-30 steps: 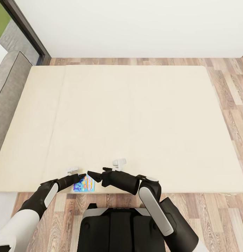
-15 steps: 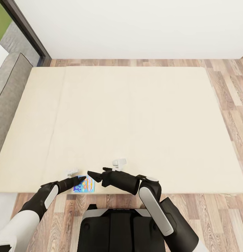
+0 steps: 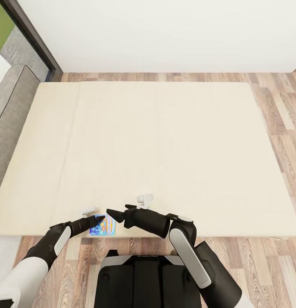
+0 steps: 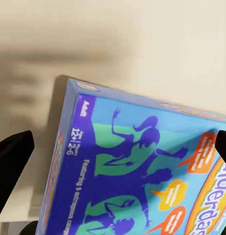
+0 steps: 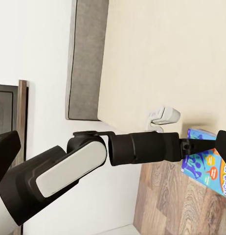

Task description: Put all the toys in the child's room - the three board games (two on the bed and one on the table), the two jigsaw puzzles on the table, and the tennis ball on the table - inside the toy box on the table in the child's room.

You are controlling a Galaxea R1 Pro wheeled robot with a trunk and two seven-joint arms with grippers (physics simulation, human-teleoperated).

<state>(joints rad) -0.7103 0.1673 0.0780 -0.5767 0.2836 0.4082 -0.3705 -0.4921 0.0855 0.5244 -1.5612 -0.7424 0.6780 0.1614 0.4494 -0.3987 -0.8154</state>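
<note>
Mattress (image 3: 165, 145), plain cream, covers the bed, with a grey padded edge (image 3: 11, 111) along its left side and wood-plank floor (image 3: 280, 128) around it. One board game (image 3: 103, 225), a blue box printed with purple and green figures, lies flat at the near edge of the mattress, directly in front of the robot. The left gripper (image 3: 98, 219) reaches over the box's left part; in the left wrist view its two dark fingertips (image 4: 12, 156) stand wide apart on either side of the box (image 4: 142, 176), so it is released and not gripping. The right gripper (image 3: 112, 214) points toward the box from the right, just beside it; both its fingertips (image 5: 6, 152) sit at opposite borders of the right wrist view, spread and empty.
</note>
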